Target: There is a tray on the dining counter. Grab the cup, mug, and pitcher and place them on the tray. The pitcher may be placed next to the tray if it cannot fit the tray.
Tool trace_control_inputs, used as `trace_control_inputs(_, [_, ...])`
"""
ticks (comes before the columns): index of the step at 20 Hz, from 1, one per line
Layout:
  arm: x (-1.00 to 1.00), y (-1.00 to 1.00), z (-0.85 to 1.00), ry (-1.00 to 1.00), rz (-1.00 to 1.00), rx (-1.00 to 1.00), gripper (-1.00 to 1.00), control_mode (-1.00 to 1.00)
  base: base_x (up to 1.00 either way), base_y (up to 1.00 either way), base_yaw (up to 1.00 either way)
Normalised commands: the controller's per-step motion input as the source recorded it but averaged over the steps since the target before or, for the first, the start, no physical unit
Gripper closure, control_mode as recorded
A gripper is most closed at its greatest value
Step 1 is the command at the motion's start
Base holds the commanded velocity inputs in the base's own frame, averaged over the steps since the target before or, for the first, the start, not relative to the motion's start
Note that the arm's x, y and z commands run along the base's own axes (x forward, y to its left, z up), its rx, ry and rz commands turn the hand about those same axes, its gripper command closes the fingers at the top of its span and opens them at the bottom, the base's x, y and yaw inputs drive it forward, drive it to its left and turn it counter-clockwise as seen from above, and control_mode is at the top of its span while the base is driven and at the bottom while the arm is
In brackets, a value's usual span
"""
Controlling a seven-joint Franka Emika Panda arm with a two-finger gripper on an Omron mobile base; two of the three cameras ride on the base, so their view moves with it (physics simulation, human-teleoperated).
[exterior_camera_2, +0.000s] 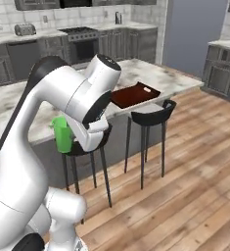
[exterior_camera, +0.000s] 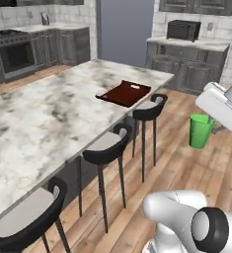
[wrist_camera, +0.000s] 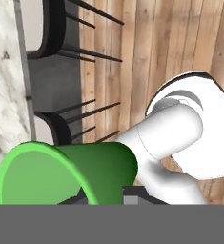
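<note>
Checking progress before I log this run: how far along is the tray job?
Done: nothing yet; the tray on the dining counter holds nothing. In hand: the cup is gripped in the shut pincer, held out over the wood floor, off the counter. Left: set the cup on the tray, then fetch the mug and pitcher.

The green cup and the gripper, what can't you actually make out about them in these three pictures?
- Finger contact on the cup: in the hand view the grey band at the bottom cuts off the gripper.
- Gripper in the right base view: the arm's own white body hides it; nearly the whole cup shows.
- Left base view: the cup hangs over the floor, but the frame's right edge crops the arm.
- Tray: bare.
</note>
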Motion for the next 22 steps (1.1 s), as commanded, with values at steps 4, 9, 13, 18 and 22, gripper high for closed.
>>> trace_control_inputs(4, [0.0, 0.0, 0.0, 0.0, 0.0, 0.0, 1.0, 1.0, 1.0, -0.59, 0.43])
trace_control_inputs(9, [0.0, 0.0, 0.0, 0.0, 0.0, 0.0, 1.0, 1.0, 1.0, -0.6, 0.43])
trace_control_inputs(13, [0.0, 0.0, 0.0, 0.0, 0.0, 0.0, 1.0, 1.0, 1.0, -0.6, 0.44])
trace_control_inputs(18, [0.0, 0.0, 0.0, 0.0, 0.0, 0.0, 1.0, 1.0, 1.0, -0.61, 0.44])
trace_control_inputs(22, [0.0, 0.0, 0.0, 0.0, 0.0, 0.0, 1.0, 1.0, 1.0, -0.53, 0.43])
